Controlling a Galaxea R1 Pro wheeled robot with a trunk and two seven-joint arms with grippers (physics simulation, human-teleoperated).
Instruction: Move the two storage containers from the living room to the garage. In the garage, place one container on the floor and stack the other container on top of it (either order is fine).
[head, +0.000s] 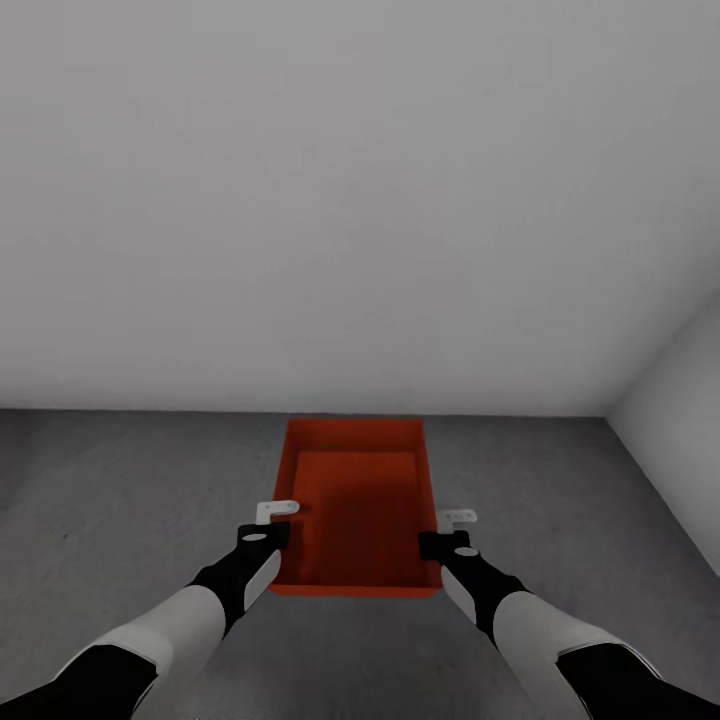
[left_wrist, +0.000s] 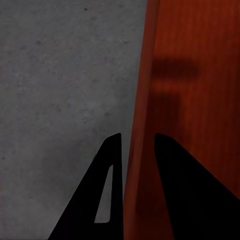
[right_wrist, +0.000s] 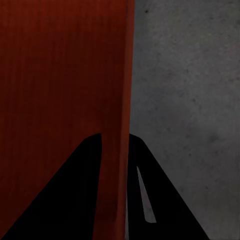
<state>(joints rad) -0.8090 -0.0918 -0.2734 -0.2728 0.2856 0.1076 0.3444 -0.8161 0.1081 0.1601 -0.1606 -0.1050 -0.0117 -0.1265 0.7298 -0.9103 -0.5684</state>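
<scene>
One orange-red container (head: 360, 505) is being held between both arms, open top up, over the dark grey concrete floor (head: 120, 500), close to the foot of the pale grey wall (head: 360, 200). Whether the container's base is already touching the floor cannot be told.

The container's left side wall is being pinched by the left gripper (head: 268, 530); in the left wrist view one finger (left_wrist: 107, 195) is seen outside the wall and the other inside. The container's right side wall is being pinched the same way by the right gripper (head: 450, 535), with a finger (right_wrist: 150, 195) on the floor side of the wall and its partner inside the bin.

A corner where a second pale wall (head: 680, 400) meets the first is seen to the right of the container.

Step judged in hand: the container is being set down in the garage. For the next move, contact with the floor should be confirmed, then both grips eased off together and the arms lifted straight up so the thin walls are not dragged.
</scene>
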